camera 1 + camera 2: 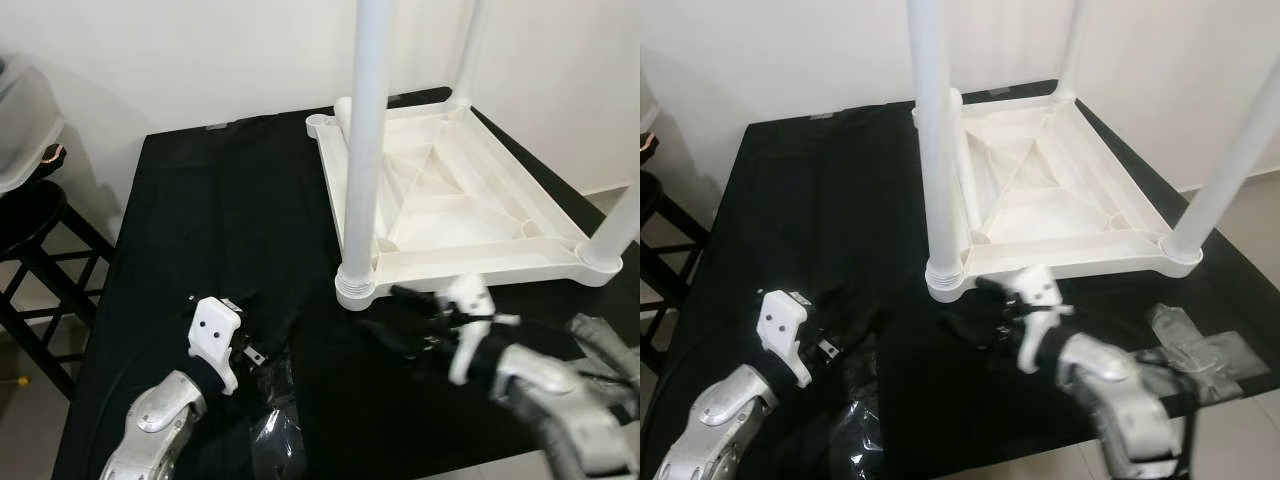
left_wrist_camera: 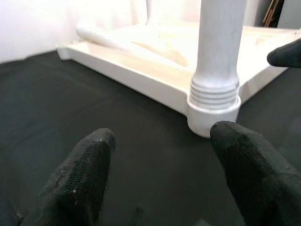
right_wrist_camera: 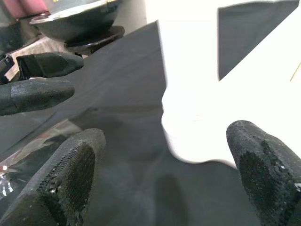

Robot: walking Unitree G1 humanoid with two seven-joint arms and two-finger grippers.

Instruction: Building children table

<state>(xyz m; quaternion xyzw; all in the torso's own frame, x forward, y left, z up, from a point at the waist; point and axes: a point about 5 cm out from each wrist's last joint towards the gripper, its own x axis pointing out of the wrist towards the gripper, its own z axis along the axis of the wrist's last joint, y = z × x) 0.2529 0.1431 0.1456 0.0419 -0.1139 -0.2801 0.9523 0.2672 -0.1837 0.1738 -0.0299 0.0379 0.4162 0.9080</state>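
1. The white children's table [image 1: 455,215] lies upside down on the black-covered bench [image 1: 190,200], filling the bench's far right part; its underside ribs face up.
2. Three white legs show standing up from its corners: one leg [image 1: 365,150] at the corner nearest me, seated in a ribbed socket, one at the far right corner [image 1: 470,50], and one at the near right corner [image 1: 625,220].
3. The far left corner socket [image 1: 322,124] shows no leg in it.
4. My left pincer [image 2: 160,174] hovers low over the bench cloth near the front edge, left of the nearest leg. Its two black fingers [image 2: 82,179] stand spread apart with nothing between them, pointing toward that ribbed socket.
5. My right pincer [image 3: 164,179] is just in front of the table's near rim, close beside the nearest leg's corner. Its fingers [image 3: 70,174] are also spread wide and hold nothing; I cannot tell whether they touch the rim.
6. Crumpled clear plastic wrap [image 1: 275,440] lies on the cloth at the front edge, between my two arms; more clear plastic [image 1: 1200,350] lies at the bench's front right corner.
7. A dark wooden stool [image 1: 40,260] stands on the floor off the bench's left edge.
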